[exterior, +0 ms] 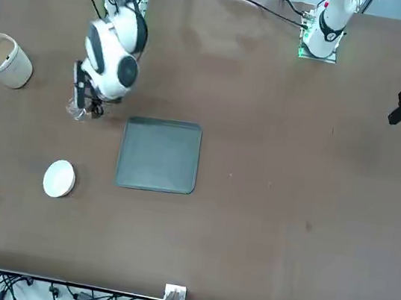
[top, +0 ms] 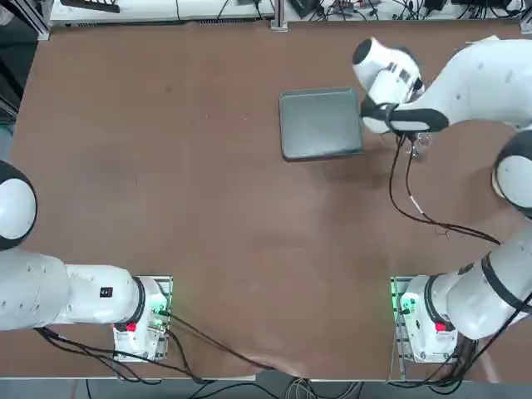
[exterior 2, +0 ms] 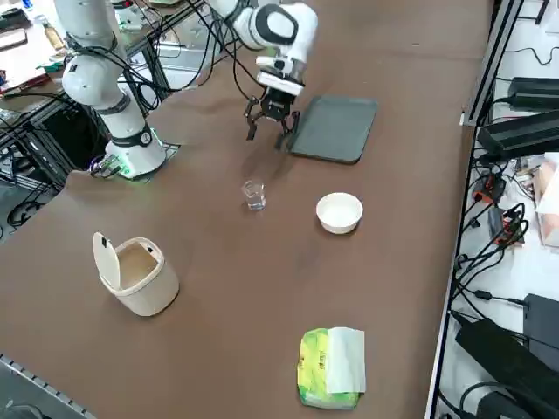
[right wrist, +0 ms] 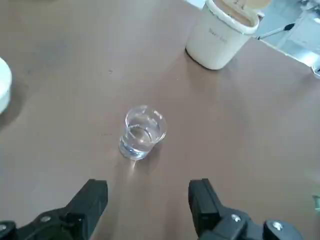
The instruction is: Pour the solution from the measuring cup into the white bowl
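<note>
The measuring cup (exterior 2: 253, 194) is a tiny clear cup holding clear liquid, upright on the brown table; the wrist view shows it (right wrist: 141, 132) just beyond my fingertips. The white bowl (exterior 2: 339, 212) sits a short way from the cup, empty; it also shows in the front view (exterior: 59, 178), and only its rim (right wrist: 2, 82) shows in the wrist view. My right gripper (exterior 2: 271, 127) hovers above the table between the cup and the grey tray, open (right wrist: 147, 200), with nothing between its fingers. In the top view the arm hides the bowl.
A grey tray (exterior 2: 334, 127) lies beside the gripper. A cream-white cylindrical container (exterior 2: 135, 275) with its lid flipped up stands beyond the cup. A green and white packet (exterior 2: 332, 367) lies near the table's edge.
</note>
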{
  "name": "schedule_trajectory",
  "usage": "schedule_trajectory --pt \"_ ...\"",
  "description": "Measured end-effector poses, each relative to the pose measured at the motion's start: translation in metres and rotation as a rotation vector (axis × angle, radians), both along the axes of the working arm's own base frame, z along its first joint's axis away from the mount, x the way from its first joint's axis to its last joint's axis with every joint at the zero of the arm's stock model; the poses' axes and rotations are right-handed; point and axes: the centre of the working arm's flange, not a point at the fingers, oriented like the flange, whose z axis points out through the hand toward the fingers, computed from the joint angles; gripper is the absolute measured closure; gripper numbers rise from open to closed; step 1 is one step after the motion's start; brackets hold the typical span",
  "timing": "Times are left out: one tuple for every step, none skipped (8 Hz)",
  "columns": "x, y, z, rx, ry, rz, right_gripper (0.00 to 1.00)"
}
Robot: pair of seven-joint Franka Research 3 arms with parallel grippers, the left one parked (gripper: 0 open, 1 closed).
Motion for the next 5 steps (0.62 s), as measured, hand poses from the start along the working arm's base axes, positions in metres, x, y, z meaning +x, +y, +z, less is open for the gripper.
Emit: schedule_trajectory --pt "-0.001 -0.001 -0.024 -0.045 -0.05 -0.025 0.01" --pt "0.0 -0.004 -0.039 -0.082 -0.102 -0.045 0.01" --pt "0.0 -0.009 -0.05 -0.117 -0.146 -0.055 0.01" --pt "0.0 -0.014 -0.062 -0.149 -0.172 -0.056 0.01" --pt "0.0 -0.02 -0.074 -0.175 -0.191 -0.056 0.01"
